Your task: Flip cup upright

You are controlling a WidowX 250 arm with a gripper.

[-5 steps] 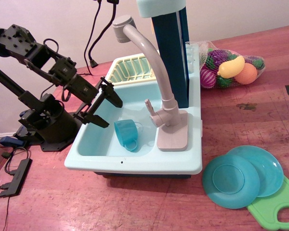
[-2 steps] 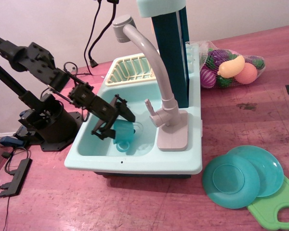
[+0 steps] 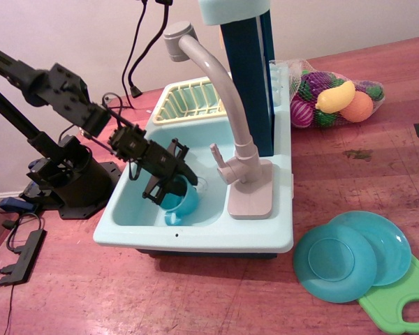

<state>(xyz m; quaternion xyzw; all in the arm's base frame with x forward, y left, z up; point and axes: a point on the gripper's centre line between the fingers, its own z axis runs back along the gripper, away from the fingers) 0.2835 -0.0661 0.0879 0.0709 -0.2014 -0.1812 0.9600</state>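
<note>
Gripper now down in the sink, on the cup

Since a second ago your gripper [image 3: 170, 183] dropped from above the sink [image 3: 279, 241] and its jaws now straddle the cup [image 3: 180, 200], which lies tipped; whether they pinch it, I cannot tell.

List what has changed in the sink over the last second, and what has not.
The gripper swung from above the sink's left edge down into the basin and closed in on the cup; its fingers now sit at the cup's rim, though a firm grasp cannot be confirmed. The cup shifted slightly and appears tilted more upward. The faucet, plates, drying rack and bag of toy fruit stayed put.
</note>
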